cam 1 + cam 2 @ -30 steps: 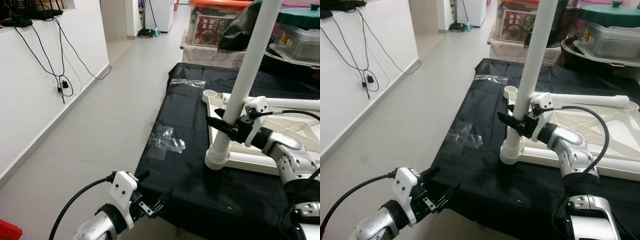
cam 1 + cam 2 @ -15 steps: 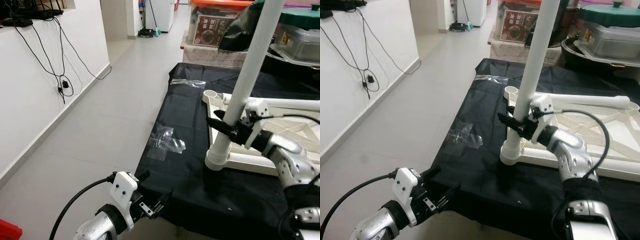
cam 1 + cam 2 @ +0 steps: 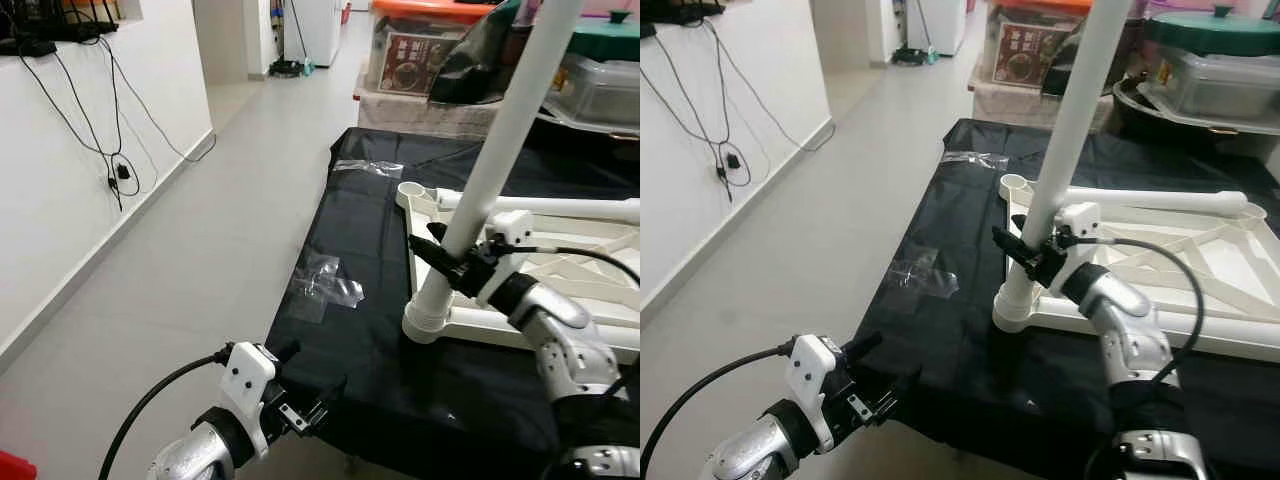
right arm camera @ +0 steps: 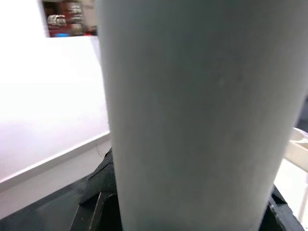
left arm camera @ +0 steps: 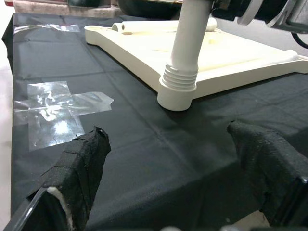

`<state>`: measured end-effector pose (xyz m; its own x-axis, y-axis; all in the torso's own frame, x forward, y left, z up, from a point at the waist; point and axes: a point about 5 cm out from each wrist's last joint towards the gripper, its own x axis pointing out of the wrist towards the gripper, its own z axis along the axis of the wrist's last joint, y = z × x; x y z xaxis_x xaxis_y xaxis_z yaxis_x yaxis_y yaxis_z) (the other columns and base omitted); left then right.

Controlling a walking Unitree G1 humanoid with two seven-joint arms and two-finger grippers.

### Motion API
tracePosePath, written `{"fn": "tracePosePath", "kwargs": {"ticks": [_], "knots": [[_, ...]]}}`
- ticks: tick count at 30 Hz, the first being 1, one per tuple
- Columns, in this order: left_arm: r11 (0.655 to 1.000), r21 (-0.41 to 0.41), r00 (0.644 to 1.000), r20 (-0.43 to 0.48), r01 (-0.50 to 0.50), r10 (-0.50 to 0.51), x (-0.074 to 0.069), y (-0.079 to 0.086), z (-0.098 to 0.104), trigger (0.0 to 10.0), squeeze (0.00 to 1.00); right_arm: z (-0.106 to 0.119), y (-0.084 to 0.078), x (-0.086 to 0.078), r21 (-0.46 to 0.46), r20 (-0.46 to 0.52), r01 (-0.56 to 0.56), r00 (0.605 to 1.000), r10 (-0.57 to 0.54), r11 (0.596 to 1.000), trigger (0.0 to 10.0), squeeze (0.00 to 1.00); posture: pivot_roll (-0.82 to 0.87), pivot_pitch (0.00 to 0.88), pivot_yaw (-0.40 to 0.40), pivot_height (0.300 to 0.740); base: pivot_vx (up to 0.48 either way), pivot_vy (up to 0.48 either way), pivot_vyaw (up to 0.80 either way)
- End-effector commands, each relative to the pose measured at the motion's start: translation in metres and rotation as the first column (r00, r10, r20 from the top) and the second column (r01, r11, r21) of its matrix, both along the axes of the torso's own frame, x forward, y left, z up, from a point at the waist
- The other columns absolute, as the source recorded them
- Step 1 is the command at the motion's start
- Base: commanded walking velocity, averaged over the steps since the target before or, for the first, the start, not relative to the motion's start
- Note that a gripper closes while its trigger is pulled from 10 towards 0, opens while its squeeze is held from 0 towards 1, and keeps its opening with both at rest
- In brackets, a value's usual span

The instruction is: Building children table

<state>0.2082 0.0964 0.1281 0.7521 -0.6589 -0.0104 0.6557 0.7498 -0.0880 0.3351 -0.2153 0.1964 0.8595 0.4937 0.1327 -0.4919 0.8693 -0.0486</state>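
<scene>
On black-covered table [image 3: 370, 240], upside-down white tabletop [image 3: 1160, 270] lies flat. One leg [image 3: 470, 200] stands in near corner socket, your right gripper [image 3: 452, 268] jaws clamped on it. Two more legs lie loose on tabletop. Left gripper [image 3: 320, 405] idle at table edge, jaws apart. You likely have three legs left.

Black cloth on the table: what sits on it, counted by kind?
White plastic table legs: 3 (upright leg, two lying legs)
White plastic tabletop: 1
Clear tape patches: 2 (near patch, far patch)
Total: 6
</scene>
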Motion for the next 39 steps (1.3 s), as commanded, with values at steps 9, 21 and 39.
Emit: {"fn": "tracePosePath", "kwargs": {"ticks": [9,21,39], "knots": [[1.0,0.021,1.0,-0.018,0.014,-0.013,0.0,0.001,-0.005,10.0,0.0,-0.03,-0.004,-0.021,-0.031,-0.068,0.773,0.63,-0.773,0.633,0.0,0.0,0.05,0.093,-0.023,0.74,0.0,0.0,0.0],[1.0,0.024,1.0,-0.012,0.013,-0.013,0.001,0.0,-0.005,10.0,0.0,-0.037,0.058,-0.026,0.088,-0.316,0.9,0.431,-0.845,0.427,0.0,0.0,0.06,0.084,-0.027,0.74,0.0,0.0,0.0],[1.0,0.02,1.0,-0.015,0.019,-0.018,0.001,-0.002,-0.007,10.0,0.0,-0.012,0.06,-0.023,0.135,-0.136,0.78,0.625,-0.769,0.611,10.0,0.0,0.05,0.065,-0.03,0.74,0.0,0.0,0.0]]}}
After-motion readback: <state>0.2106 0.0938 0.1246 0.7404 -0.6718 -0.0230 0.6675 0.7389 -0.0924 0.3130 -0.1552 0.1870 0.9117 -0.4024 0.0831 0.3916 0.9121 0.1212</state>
